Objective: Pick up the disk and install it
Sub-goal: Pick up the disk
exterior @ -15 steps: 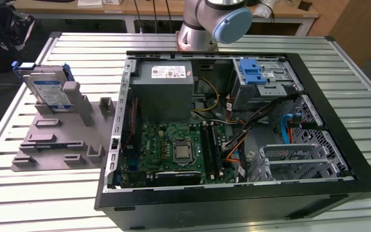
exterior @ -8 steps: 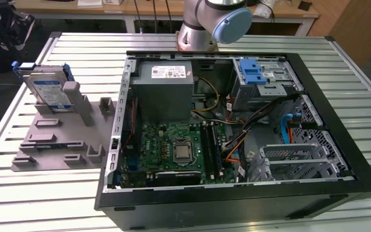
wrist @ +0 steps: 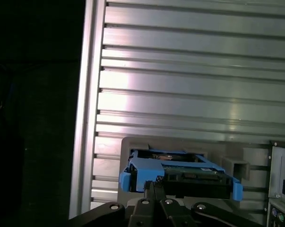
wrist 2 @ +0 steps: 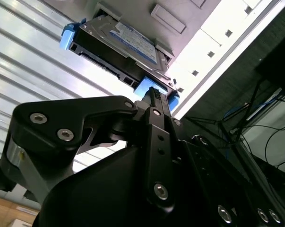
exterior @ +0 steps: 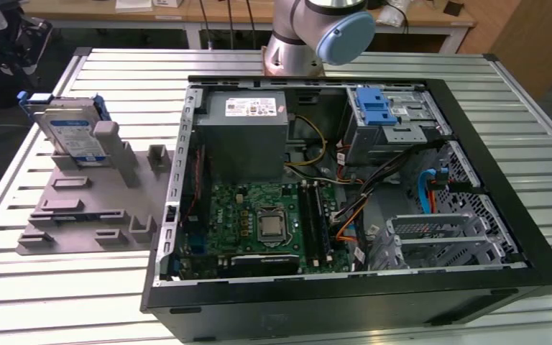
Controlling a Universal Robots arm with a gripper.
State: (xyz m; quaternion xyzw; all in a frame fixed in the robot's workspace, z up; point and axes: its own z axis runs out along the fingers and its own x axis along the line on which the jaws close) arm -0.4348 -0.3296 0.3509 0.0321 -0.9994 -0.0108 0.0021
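Exterior view: the disk (exterior: 72, 136) stands upright in a grey holder (exterior: 75, 215) on the tabletop (exterior: 65, 302). The hand (wrist: 154, 184), closed on nothing, hangs near it.

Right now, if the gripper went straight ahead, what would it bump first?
Probably the disk, at its blue frame edge: in both wrist views the gripper points straight at it, though how near is unclear.

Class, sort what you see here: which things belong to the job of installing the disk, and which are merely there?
Job: disk, grey stand holding it, open computer case, empty silver drive cage.
Merely there: grey power box, green circuit board, cables, slatted table.
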